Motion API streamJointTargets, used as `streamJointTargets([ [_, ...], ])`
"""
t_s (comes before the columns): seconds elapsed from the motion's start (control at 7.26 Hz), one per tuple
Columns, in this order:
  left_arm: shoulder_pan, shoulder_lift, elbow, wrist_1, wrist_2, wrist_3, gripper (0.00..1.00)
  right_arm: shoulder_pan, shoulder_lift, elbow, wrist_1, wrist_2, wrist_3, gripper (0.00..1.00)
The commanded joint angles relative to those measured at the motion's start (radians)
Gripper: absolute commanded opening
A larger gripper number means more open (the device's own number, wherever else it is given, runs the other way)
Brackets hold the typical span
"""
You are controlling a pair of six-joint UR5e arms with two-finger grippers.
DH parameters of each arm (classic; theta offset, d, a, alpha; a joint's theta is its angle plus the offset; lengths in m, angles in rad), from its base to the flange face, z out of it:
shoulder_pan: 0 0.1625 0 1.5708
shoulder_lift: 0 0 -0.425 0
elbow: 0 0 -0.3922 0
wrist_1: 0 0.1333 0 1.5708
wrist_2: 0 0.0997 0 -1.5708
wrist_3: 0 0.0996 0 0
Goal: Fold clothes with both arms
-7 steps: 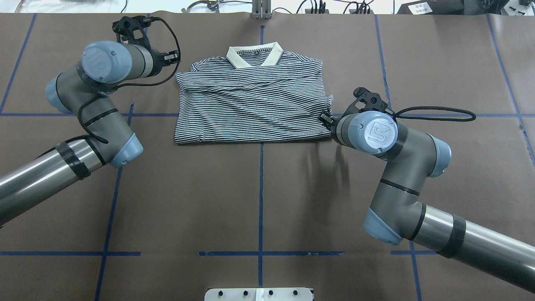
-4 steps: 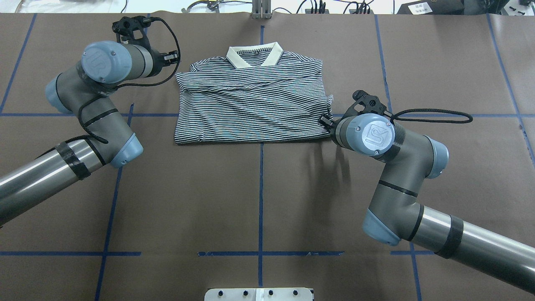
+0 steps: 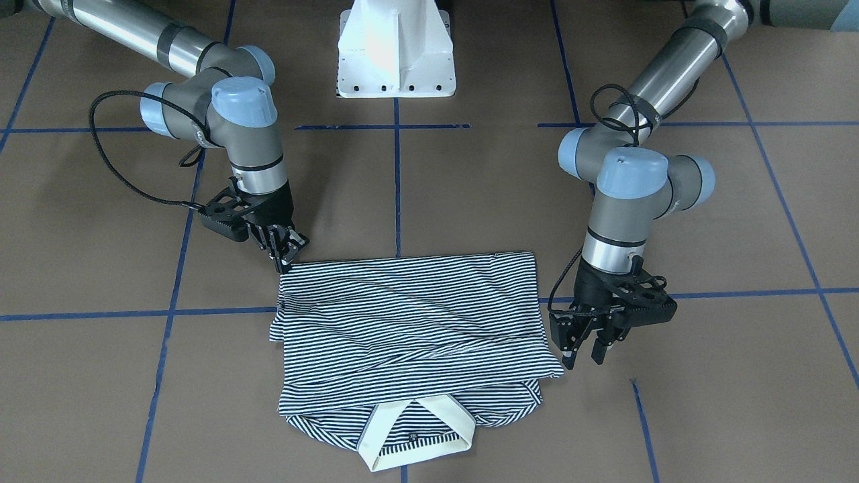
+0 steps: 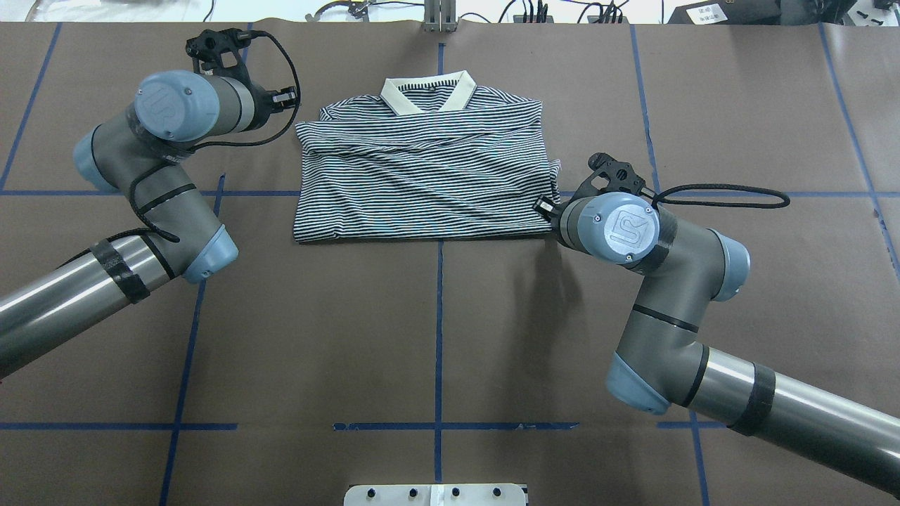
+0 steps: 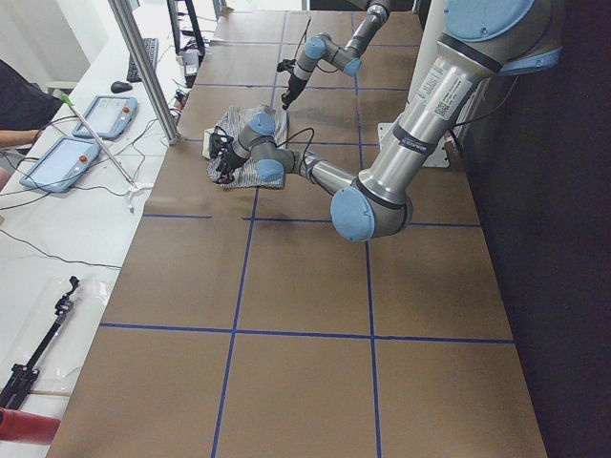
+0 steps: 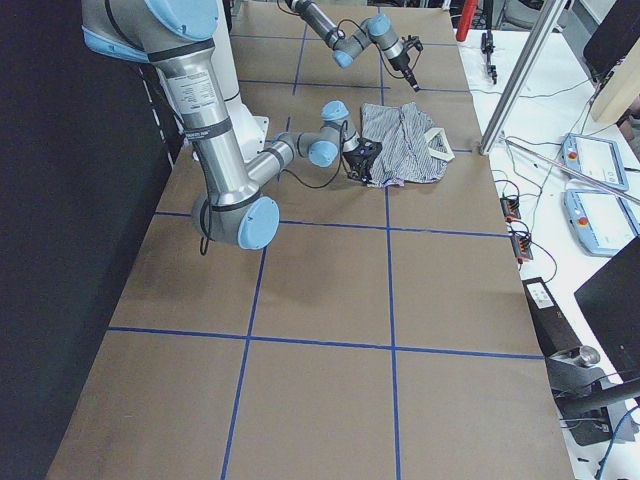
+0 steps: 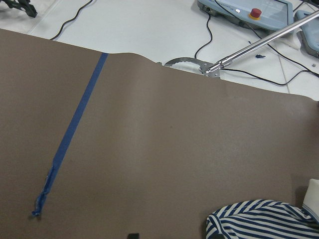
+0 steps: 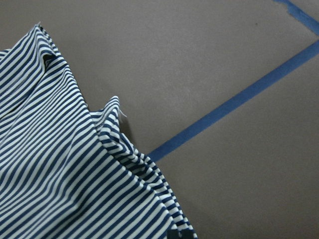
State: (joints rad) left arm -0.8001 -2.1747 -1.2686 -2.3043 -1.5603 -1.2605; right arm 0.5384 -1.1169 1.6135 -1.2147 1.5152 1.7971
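Note:
The striped polo shirt (image 3: 409,315) lies folded into a rectangle on the brown table, with its cream collar (image 3: 416,429) on the far side from the robot; it also shows in the overhead view (image 4: 422,183). My left gripper (image 3: 583,361) is open and empty, tips down well above the table, a little clear of the shirt's collar-end corner. My right gripper (image 3: 290,258) is nearly closed, its fingertips right at the shirt's hem-end corner. The right wrist view shows that striped corner (image 8: 60,174) close below. The left wrist view shows only a bit of the shirt (image 7: 259,221).
The white pedestal base (image 3: 396,47) stands at the robot's side of the table. Blue tape lines (image 4: 439,316) cross the brown cover. A metal post (image 4: 439,14), cables and teach pendants (image 7: 249,10) lie past the far edge.
My right arm has shifted slightly left, closer to the shirt's corner. My left arm has barely moved. The shirt has not moved.

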Motion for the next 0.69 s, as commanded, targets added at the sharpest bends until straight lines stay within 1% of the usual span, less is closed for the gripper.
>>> streamJointTargets([
  [0.0,0.001,0.006,-0.001,0.000,0.000,0.000,0.58,0.005,-0.003,0.028,-0.009,-0.006,0.001,0.00],
  [0.14,0.001,0.006,-0.011,0.000,-0.003,0.000,0.58,0.000,-0.048,0.104,-0.014,-0.016,0.001,0.00],
  [0.28,0.001,0.006,-0.035,0.003,-0.003,-0.002,0.58,-0.082,-0.177,0.308,-0.119,-0.029,0.004,0.00],
  [0.41,0.001,0.007,-0.075,0.009,-0.007,-0.002,0.58,-0.180,-0.283,0.517,-0.229,-0.030,0.043,0.00],
  [0.55,0.002,0.010,-0.110,0.014,-0.030,-0.003,0.57,-0.290,-0.379,0.648,-0.259,-0.008,0.126,0.00],
])
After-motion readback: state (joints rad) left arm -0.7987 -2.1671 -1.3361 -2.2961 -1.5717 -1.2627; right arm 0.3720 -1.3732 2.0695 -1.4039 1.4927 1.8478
